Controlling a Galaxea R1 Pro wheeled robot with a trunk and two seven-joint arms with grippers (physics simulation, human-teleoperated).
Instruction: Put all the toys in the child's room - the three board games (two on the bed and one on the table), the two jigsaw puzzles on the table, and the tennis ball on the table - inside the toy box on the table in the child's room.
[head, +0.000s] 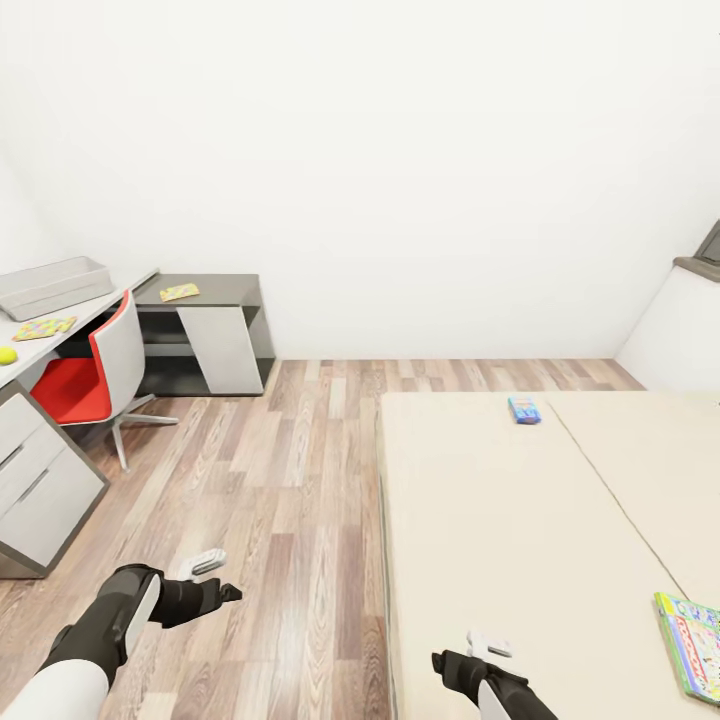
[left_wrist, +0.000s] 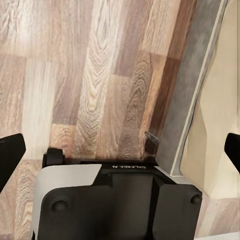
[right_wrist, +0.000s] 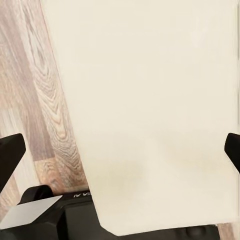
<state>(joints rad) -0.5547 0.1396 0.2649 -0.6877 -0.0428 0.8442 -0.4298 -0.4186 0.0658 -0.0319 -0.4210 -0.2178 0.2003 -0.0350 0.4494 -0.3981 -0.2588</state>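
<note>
On the beige bed (head: 500, 540) a small blue-cyan board game (head: 524, 409) lies near the far edge. A larger green-edged pastel board game (head: 692, 645) lies at the near right. The table (head: 95, 310) at the left carries the pale toy box (head: 52, 286), a bright jigsaw puzzle (head: 45, 327) and a yellow-green tennis ball (head: 7, 355). A flat yellowish panel (head: 180, 292) lies on the lower dark section; I cannot tell if it is a puzzle or a game. My left gripper (head: 215, 580) (left_wrist: 120, 150) hangs open over the floor beside the bed. My right gripper (head: 480, 652) (right_wrist: 120, 150) is open over the bed's near edge, holding nothing.
A red and grey swivel chair (head: 95, 375) stands in front of the table. A grey drawer unit (head: 35, 480) sits under the table's near end. Wood-plank floor (head: 290, 480) runs between table and bed. A dark window ledge (head: 700, 262) is at the far right.
</note>
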